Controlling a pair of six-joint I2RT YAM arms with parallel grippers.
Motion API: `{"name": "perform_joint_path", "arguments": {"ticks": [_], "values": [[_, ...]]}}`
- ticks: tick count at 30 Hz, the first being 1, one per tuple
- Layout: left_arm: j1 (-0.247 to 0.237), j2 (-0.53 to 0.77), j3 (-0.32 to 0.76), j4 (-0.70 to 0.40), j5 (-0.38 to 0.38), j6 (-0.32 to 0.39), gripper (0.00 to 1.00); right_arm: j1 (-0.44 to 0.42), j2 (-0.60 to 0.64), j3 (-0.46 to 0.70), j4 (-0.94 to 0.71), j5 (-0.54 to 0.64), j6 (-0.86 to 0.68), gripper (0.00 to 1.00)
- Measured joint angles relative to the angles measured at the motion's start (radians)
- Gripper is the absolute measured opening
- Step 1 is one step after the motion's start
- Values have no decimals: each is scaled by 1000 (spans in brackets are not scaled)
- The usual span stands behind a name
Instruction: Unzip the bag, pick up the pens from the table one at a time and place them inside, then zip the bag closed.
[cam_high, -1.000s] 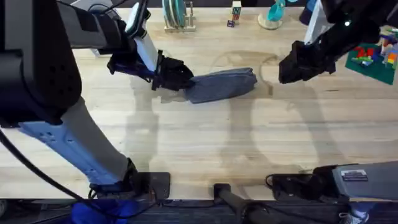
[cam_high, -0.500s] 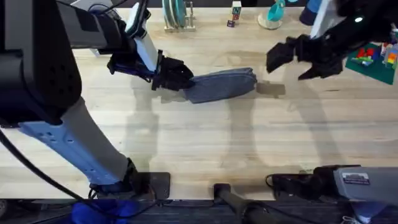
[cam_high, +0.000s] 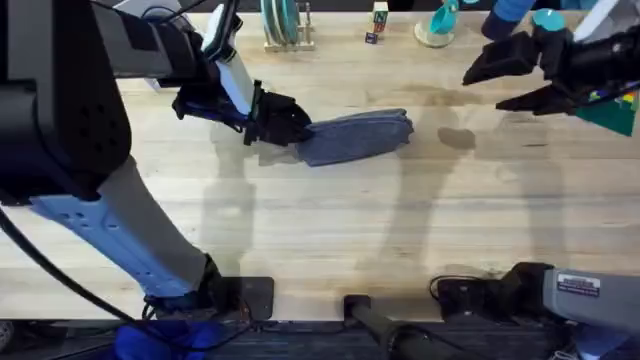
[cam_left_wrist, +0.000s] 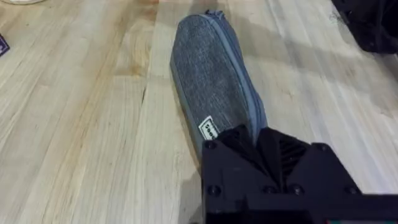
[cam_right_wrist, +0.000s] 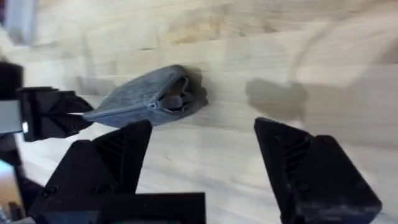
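The right gripper (cam_high: 525, 75), fingers spread and empty, has lifted away toward 2 o'clock from the oblong blue-grey fabric pouch (cam_high: 355, 136). The left gripper (cam_high: 290, 122) stays clamped on the pouch's 9 o'clock end. Judgement: the zipper end appears nearly shut.

Blue-grey bag (cam_high: 355, 135) lying flat on table (cam_high: 330, 230), zipper nearly closed, orange pens (cam_right_wrist: 176, 98) inside.
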Motion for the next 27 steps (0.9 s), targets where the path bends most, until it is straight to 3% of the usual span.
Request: {"name": "perform_joint_path", "arguments": {"ticks": [8, 13, 20, 27], "values": [[0, 0, 0, 0, 0, 0, 42, -92, 0, -132, 61, -176, -109, 996], [0, 0, 0, 0, 0, 0, 42, -92, 22, -177, 72, -256, -190, 995], [0, 0, 0, 0, -3, -4, 42, -87, 151, -187, 145, -379, -267, 995], [0, 0, 0, 0, -3, -4, 42, -27, 238, -187, 219, -431, -297, 995]]}}
